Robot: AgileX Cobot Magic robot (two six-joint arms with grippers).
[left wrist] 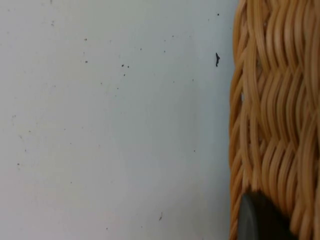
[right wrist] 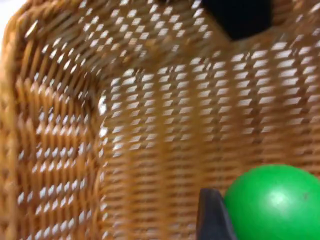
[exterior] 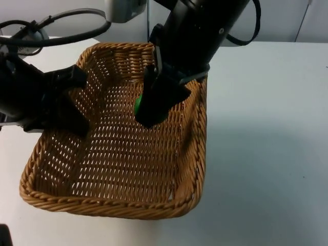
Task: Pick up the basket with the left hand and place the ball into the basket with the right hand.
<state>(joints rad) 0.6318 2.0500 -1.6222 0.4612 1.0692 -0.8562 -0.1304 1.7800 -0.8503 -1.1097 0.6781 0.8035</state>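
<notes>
The left gripper [exterior: 77,100] clamps the wicker basket [exterior: 118,205] at its wall on the left arm's side, one finger inside and one outside – a hold that keeps the open mouth turned up as a target. Over the basket's middle, inside its rim, the right gripper [exterior: 148,110] is closed on the green ball [right wrist: 275,202]. I judge the ball hangs well above the woven floor – ready for a drop

Lab: bare white table [exterior: 266,128], partition wall [exterior: 287,20]
</notes>
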